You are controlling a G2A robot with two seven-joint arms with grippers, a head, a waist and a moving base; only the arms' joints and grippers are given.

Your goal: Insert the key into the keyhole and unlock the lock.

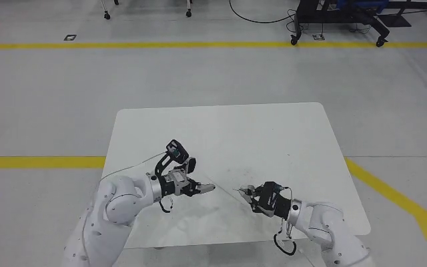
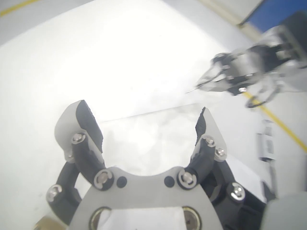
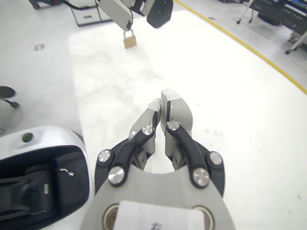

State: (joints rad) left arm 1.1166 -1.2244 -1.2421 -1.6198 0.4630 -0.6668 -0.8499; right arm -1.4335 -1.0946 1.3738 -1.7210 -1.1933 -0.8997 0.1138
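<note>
A small brass padlock (image 3: 129, 41) with a silver shackle rests on the white table (image 1: 267, 133), below and behind the fingertips of my left gripper (image 3: 142, 25). The left gripper (image 2: 144, 111) is open, with nothing between its fingers, and hovers over the table's near part (image 1: 202, 189). My right gripper (image 3: 161, 101) is shut and faces the left one across a short gap (image 1: 243, 192). A thin metal key tip (image 2: 189, 91) sticks out of its closed fingers toward the left gripper. A brass corner (image 2: 46, 223) shows behind the left gripper's base.
The table's near edge (image 1: 220, 243) lies close under both grippers. A yellow floor line (image 1: 373, 180) runs beside the table. Carts and desks (image 1: 347, 17) stand far off across the floor.
</note>
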